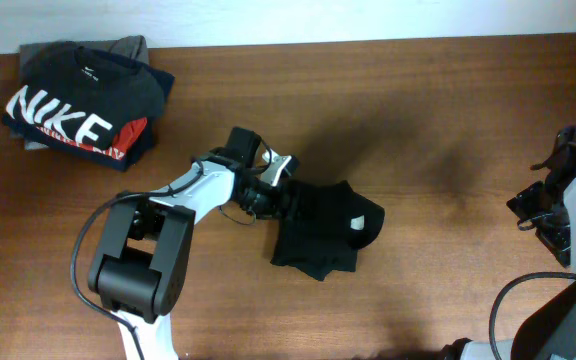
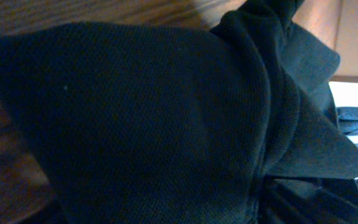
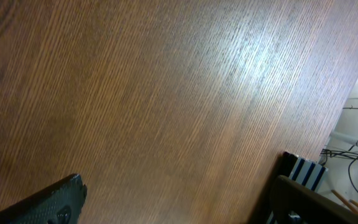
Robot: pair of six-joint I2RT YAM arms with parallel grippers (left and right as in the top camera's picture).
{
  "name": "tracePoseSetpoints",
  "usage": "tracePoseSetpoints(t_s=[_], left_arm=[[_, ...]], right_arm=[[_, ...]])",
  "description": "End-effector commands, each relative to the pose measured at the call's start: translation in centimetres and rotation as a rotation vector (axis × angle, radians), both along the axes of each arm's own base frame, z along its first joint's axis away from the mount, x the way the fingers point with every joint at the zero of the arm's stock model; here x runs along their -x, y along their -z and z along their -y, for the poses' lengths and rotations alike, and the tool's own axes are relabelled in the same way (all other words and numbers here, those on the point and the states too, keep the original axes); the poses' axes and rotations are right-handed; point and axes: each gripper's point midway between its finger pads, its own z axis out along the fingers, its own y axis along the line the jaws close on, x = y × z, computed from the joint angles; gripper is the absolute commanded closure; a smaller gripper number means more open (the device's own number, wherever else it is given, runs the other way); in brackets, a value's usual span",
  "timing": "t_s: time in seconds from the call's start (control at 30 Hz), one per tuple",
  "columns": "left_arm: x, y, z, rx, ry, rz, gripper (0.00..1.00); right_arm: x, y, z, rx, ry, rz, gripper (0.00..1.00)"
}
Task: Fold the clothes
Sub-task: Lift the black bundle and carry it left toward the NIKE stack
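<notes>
- Left gripper (image 1: 271,197) presses into the left edge of the clothes (image 1: 318,238). Black fabric fills its wrist view, so I cannot tell how its jaws stand.
- Left arm (image 1: 203,185) stretches low over the table (image 1: 418,120).
- Right gripper (image 3: 179,186) is at the far right, spread wide and empty.
- The clothes lie bunched mid-table.

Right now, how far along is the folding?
Nothing looks finished: the black top lies in a crumpled heap, not a flat fold. In hand: the left gripper is at its left edge, fabric filling its camera. The right gripper hangs open over the table. The neat fold remains.
</notes>
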Motion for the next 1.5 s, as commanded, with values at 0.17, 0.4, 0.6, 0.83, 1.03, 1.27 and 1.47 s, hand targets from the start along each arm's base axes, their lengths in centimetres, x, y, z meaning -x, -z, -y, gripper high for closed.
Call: tracePoseSetpoints(t_s=[0.17,0.4,0.6,0.83,1.03,1.27,1.47], left_arm=[[1.0,2.0,0.9,-0.051,0.048,0.018,0.66],[-4.0,1.0,-0.7,-0.166,-0.024,0.161,1.00],[-10.3,-2.0,-2.6,-0.250,-0.082,0.365,1.00],[-17.3,-7.0,-6.9,-0.332,-0.178,0.578,1.00],[-21.5,-11.2,-11.1,-0.337,-0.277,0.693,1.00],[-24.8,-14.6,-16.3,-0.345,-0.397,0.786,1.00],[-27.1,-18.7,-22.4,-0.368,-0.519,0.870,1.00]], right_arm=[[-0.2,-0.9,0.3,0.023,0.018,0.032,0.01],[-0.2,-0.9,0.3,0.023,0.018,0.032,0.01],[-0.2,-0.9,0.4,0.023,0.018,0.032,0.01],[-0.2,-0.9,0.3,0.023,0.018,0.032,0.01],[-0.2,-0.9,0.3,0.023,0.018,0.032,0.01],[-0.2,-0.9,0.3,0.023,0.018,0.032,0.01],[-0.2,-0.9,0.3,0.023,0.018,0.032,0.01]])
